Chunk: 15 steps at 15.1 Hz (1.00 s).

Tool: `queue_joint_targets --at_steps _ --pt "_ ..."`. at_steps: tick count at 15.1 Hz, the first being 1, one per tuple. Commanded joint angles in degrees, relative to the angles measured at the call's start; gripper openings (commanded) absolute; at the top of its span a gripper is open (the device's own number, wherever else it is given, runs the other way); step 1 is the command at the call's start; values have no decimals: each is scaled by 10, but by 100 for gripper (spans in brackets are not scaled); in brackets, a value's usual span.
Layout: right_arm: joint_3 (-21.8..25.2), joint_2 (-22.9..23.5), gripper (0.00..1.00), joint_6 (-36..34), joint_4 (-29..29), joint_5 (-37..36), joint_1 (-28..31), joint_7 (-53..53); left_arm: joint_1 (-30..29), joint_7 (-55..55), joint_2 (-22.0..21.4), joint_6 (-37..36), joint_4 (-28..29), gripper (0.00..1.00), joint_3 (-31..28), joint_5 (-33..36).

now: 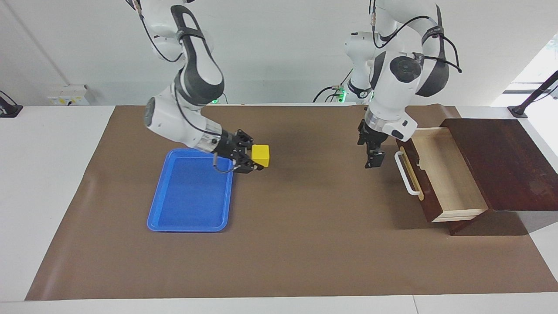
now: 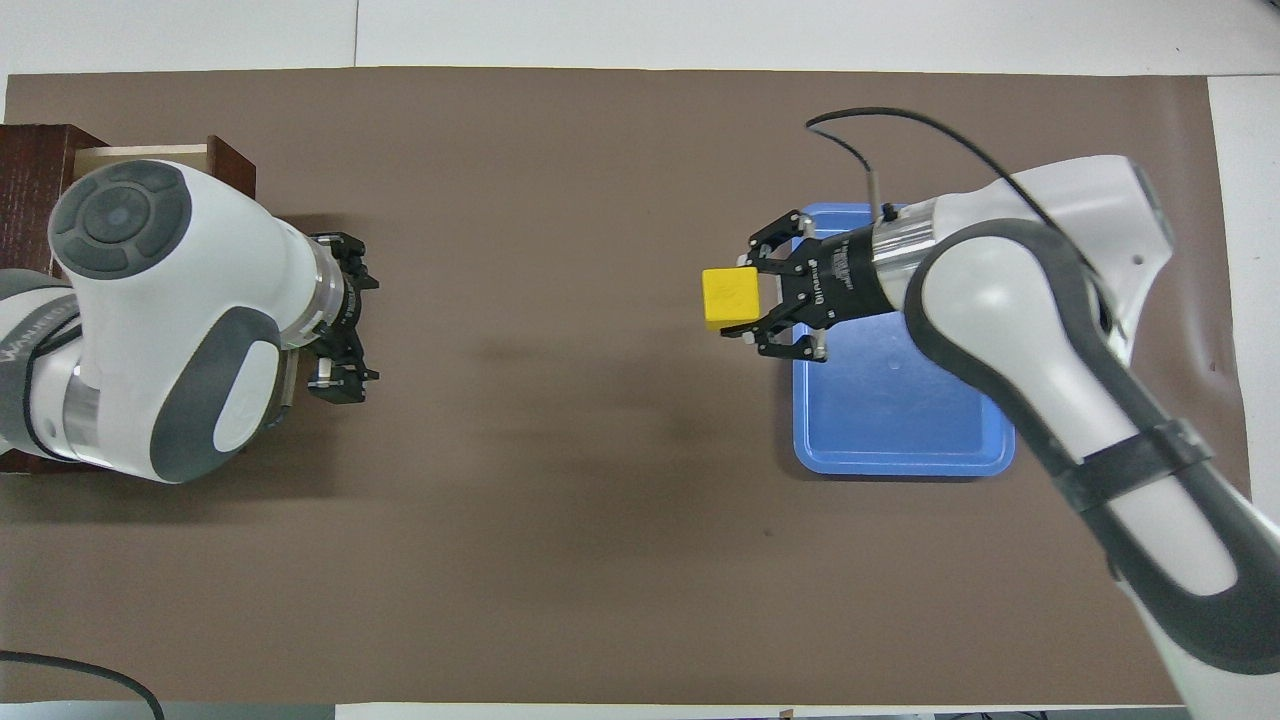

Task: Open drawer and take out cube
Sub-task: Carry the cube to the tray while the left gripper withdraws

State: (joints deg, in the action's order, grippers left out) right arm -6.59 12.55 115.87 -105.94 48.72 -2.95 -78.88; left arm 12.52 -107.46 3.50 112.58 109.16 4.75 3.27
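The drawer [image 1: 444, 174] stands pulled out of its dark wooden box [image 1: 501, 161] at the left arm's end of the table. Its white bar handle [image 1: 404, 174] faces the table's middle, and its pale interior shows nothing in it. In the overhead view my left arm hides most of the drawer [image 2: 140, 155]. My right gripper [image 1: 257, 156] is shut on the yellow cube [image 1: 260, 155] and holds it in the air over the brown mat, just off the blue tray's edge. It also shows in the overhead view [image 2: 745, 298] with the cube [image 2: 730, 298]. My left gripper [image 1: 374, 163] points down over the mat in front of the handle, apart from it.
A flat blue tray [image 1: 187, 218] lies on the brown mat [image 1: 305, 244] toward the right arm's end, with nothing in it. It also shows in the overhead view [image 2: 900, 440]. The white table top borders the mat on all sides.
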Motion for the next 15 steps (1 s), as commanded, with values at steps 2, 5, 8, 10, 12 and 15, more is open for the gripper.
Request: queue_joint_targets --at_steps 2,5,8,10,12,15 --pt "-8 7 0 -33 2 -77 86 25 -70 56 -11 -3 23 100 8 53" --pt "-7 24 0 -35 -30 -94 130 101 -108 67 -11 6 25 100 8 89" --pt "-7 70 0 -40 -30 -108 144 141 -143 70 -10 26 28 100 8 98" --pt "-5 89 0 -42 -30 -109 159 168 -167 116 -9 29 28 100 8 112" --pt "-5 93 0 -40 -29 -109 160 173 -194 139 -9 31 27 100 8 113" --pt "-5 104 0 -28 -22 -107 155 175 -224 156 -9 45 29 100 8 113"
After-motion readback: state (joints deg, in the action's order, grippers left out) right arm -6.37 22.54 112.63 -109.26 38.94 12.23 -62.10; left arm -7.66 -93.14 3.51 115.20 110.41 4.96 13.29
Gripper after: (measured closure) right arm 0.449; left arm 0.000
